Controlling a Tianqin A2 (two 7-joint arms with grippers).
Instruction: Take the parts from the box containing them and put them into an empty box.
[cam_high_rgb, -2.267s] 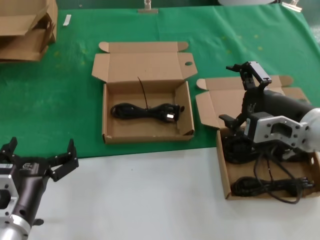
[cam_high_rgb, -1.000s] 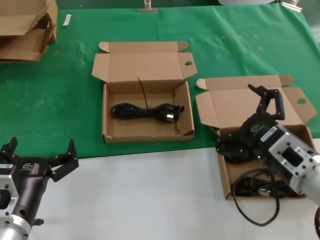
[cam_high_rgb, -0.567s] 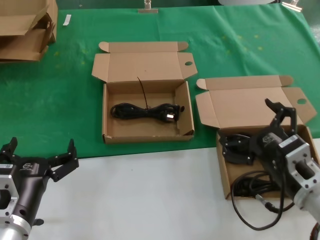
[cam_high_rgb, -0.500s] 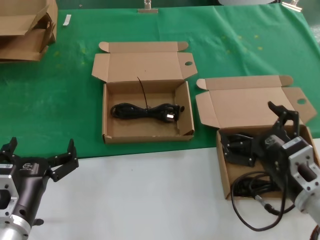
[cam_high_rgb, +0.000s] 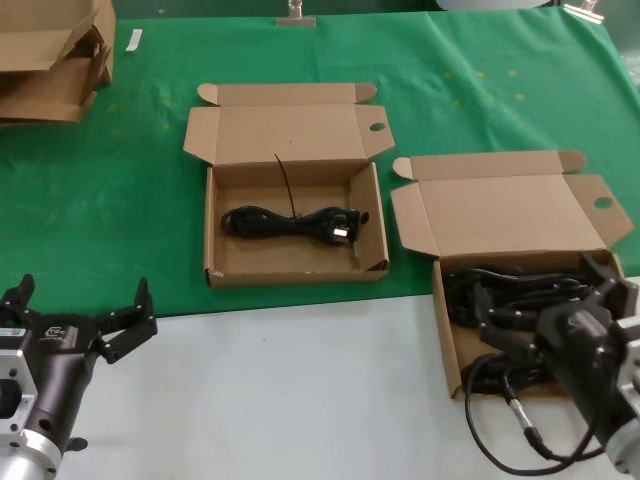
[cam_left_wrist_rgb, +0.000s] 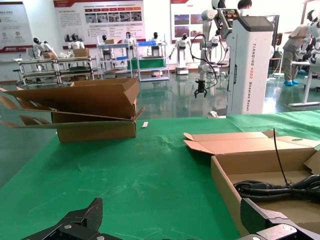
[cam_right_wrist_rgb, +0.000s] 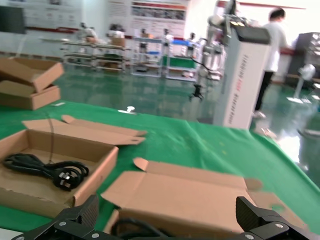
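The box containing the parts (cam_high_rgb: 447, 340) sits at the right with its lid (cam_high_rgb: 500, 215) folded back; black cable bundles (cam_high_rgb: 520, 285) lie in it. One cable loop with a silvery connector (cam_high_rgb: 515, 405) hangs over its front edge onto the white table. My right gripper (cam_high_rgb: 545, 300) hovers over those cables, open, with nothing between its fingers (cam_right_wrist_rgb: 167, 220). The other box (cam_high_rgb: 215, 270), with a holed inner flap (cam_high_rgb: 365, 215), holds one cable bundle (cam_high_rgb: 285, 222). My left gripper (cam_high_rgb: 80, 315) waits open at the front left (cam_left_wrist_rgb: 172, 225).
Open cartons (cam_high_rgb: 50, 60) are stacked at the back left on the green mat (cam_high_rgb: 120, 210). The near half of the table is white (cam_high_rgb: 300, 400). A small white label (cam_high_rgb: 133, 40) lies near the cartons.
My right gripper has drawn back from the right box's lid toward the near side and now sits low over its cables. The cable loop shifted over the front edge. The left arm stayed still.
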